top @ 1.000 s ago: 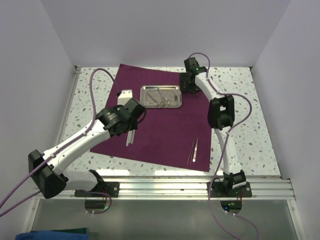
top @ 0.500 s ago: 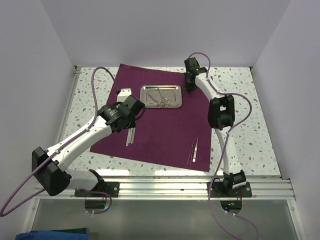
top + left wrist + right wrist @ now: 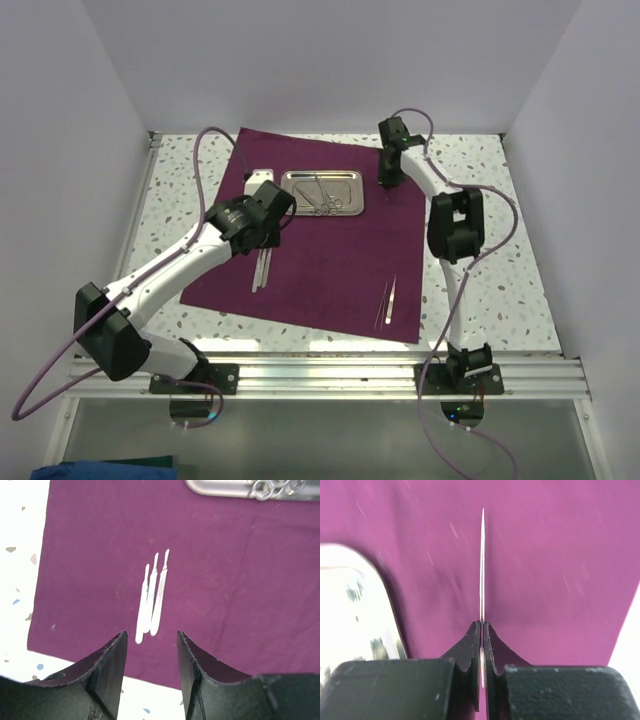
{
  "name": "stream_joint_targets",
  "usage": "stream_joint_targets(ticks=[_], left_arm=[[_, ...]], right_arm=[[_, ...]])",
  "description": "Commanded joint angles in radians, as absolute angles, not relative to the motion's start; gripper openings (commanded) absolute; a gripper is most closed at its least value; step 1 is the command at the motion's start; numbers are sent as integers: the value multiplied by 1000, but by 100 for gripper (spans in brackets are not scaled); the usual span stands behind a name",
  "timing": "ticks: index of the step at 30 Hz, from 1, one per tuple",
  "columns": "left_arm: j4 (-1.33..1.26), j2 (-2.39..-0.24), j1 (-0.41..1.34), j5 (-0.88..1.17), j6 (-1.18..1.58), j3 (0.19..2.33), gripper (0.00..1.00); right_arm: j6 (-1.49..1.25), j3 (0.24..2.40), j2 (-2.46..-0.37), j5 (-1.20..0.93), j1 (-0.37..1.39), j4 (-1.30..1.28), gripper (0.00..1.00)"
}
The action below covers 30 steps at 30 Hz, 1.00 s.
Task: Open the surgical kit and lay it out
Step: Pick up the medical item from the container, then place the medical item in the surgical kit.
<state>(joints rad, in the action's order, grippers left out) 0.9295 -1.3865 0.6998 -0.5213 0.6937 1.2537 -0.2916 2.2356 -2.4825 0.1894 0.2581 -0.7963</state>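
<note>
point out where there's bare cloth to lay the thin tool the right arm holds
Widest bare patch: the middle of the purple cloth, bordered by the steel tray, the three slim instruments and the tweezers. A narrower strip lies between tray and the cloth's right edge, under the right end effector and its thin instrument. The tray is crowded.

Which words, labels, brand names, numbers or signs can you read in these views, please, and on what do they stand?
None: no text or sign can be read in any view.
Purple cloth: plain.
Steel tray: shiny, no stamp visible.
Thin instrument in the right claw: too thin and blurred for any engraving to show.
Black arm housings: no lettering legible.
</note>
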Motion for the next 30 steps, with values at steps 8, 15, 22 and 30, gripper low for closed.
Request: stream_joint_targets(ticks=[8,15,22,30], left_arm=[[680,-1546,586,-351,581,1414,59],[603,-1813,523,-304,531,1595,60],[633,-2046,489,-250,519,1874,58],[641,-2192,489,-195,522,2045,57]], right_arm=[[-531,1576,-1791,19,310,-670,0],[-696,1126,-1517,-43,480,-643,0],[-815,882,-1309,-12,511,-718,0],[-864,756,-1227,-54,511,-721,0]])
